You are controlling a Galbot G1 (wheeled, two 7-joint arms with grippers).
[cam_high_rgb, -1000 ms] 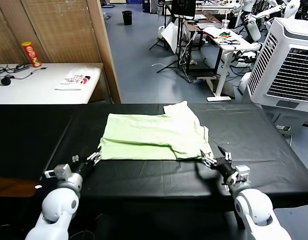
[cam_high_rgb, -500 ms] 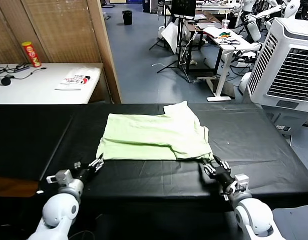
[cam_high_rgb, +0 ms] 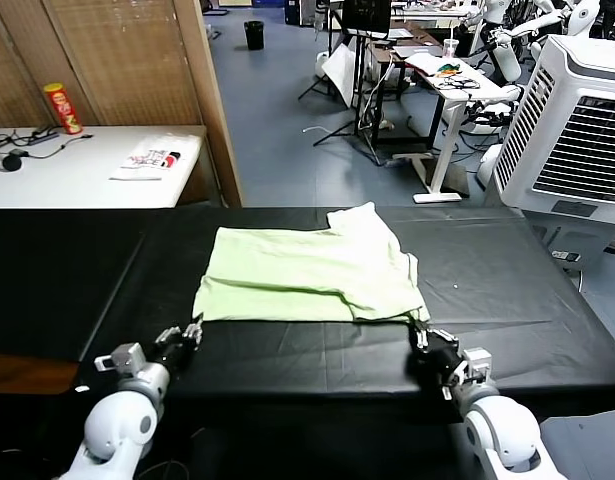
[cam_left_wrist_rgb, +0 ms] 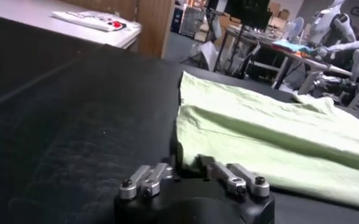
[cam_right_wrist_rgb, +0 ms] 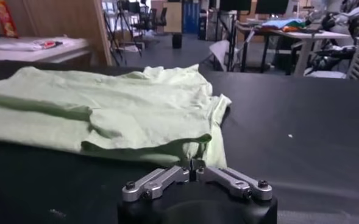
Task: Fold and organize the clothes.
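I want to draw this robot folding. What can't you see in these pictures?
- Head view: the packet's print, too small to read.
- Left wrist view: the left gripper's underside, hidden by its own body.
- All views: the T-shirt's underside, folded under against the table.

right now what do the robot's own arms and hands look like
Both arms end in rounded, glossy white shells near the wrist. Each hand, the left hand and the right hand, has a black body with silver-grey metal linkage bars fixed by dark screws, clearest in the wrist views. A small grey block sits by each wrist. No loose cables or markings are visible.
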